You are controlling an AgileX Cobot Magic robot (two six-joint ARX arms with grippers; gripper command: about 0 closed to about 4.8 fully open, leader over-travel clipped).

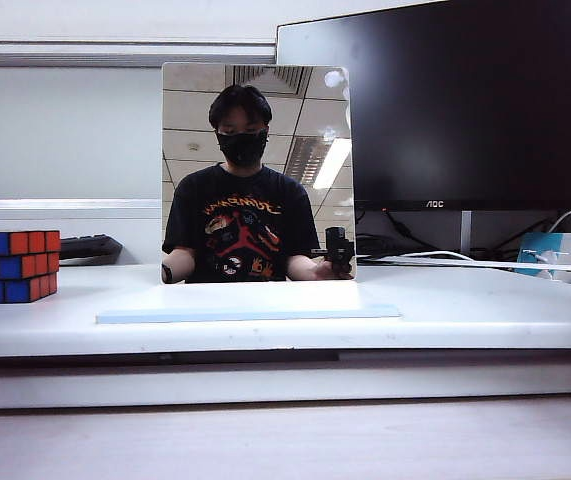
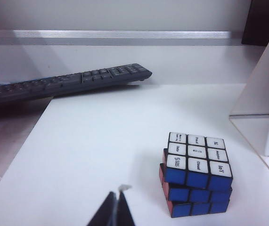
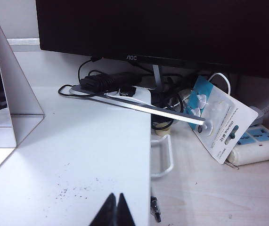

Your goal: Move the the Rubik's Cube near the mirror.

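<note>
The Rubik's Cube (image 1: 10,266) sits on the white table to the left of the mirror, showing blue and orange-red squares. In the left wrist view the Rubik's Cube (image 2: 195,175) has a printed white top face and slightly twisted layers. My left gripper (image 2: 117,194) is shut and empty, a short way to the side of the cube and apart from it. The mirror (image 1: 258,170) stands upright mid-table on its pale-blue base plate (image 1: 245,304); its side edge (image 2: 266,89) shows beyond the cube. My right gripper (image 3: 115,197) is shut and empty, over the table on the other side of the mirror (image 3: 4,80). Neither gripper shows in the exterior view.
A black keyboard (image 2: 68,82) lies behind the cube at the table's back. The black AOC monitor (image 1: 465,100) stands behind the mirror on the right, with cables (image 3: 101,82) under it. Past the table's right edge lie a blue-and-white packet (image 3: 224,123) and a power strip (image 3: 256,146).
</note>
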